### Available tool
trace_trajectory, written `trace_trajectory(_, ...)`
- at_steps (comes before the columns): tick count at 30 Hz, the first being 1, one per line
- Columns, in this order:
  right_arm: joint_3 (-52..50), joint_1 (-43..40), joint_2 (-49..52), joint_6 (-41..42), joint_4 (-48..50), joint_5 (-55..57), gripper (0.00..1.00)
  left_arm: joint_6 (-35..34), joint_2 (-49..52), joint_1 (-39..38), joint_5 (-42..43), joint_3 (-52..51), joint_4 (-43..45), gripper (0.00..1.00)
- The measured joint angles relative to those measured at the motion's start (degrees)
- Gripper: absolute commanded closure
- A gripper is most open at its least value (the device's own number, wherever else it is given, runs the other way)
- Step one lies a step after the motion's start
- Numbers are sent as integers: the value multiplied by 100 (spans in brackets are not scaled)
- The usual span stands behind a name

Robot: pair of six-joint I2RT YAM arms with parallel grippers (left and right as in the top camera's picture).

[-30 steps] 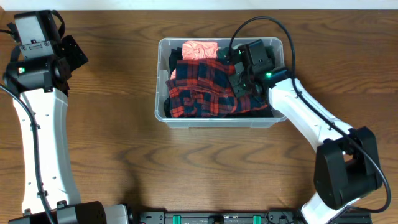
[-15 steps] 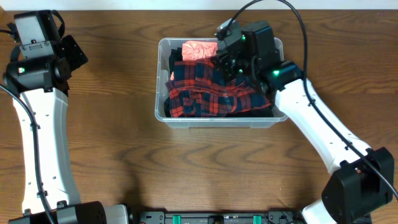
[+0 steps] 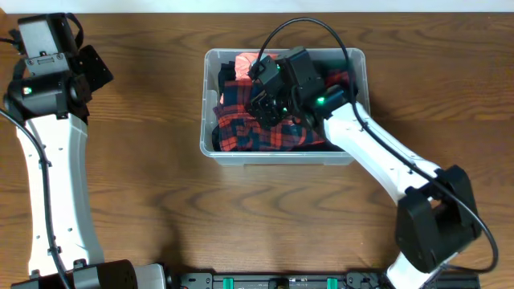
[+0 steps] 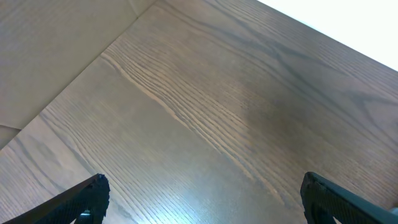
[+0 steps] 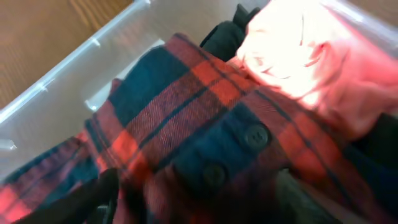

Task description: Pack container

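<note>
- Only the right wrist view shows two dark buttons on the soft red-and-navy plaid shirt, with pink cloth at upper right.
- Overhead, the clear, round-cornered plastic container sits upper centre on the wood-grain table.
- Right claw is inside the container; I cannot tell whether it grips anything.
- Left claw is spread wide and empty.

The shirt was seen checked in red and navy with dark buttons, the cloth in coral pink, the container colourless, the table grained brown.
</note>
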Motion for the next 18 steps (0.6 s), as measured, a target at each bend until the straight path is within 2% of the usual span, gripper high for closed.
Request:
trace_trajectory(7, 11, -437, -1663, -37, -772, 166, 1, 0, 0, 0, 0, 0, 0, 2)
trace_trajectory(12, 68, -691, -2918, -37, -2068, 245, 1, 0, 0, 0, 0, 0, 0, 2)
trace_trajectory(18, 63, -719, -3554, -39, -1934, 181, 1, 0, 0, 0, 0, 0, 0, 2)
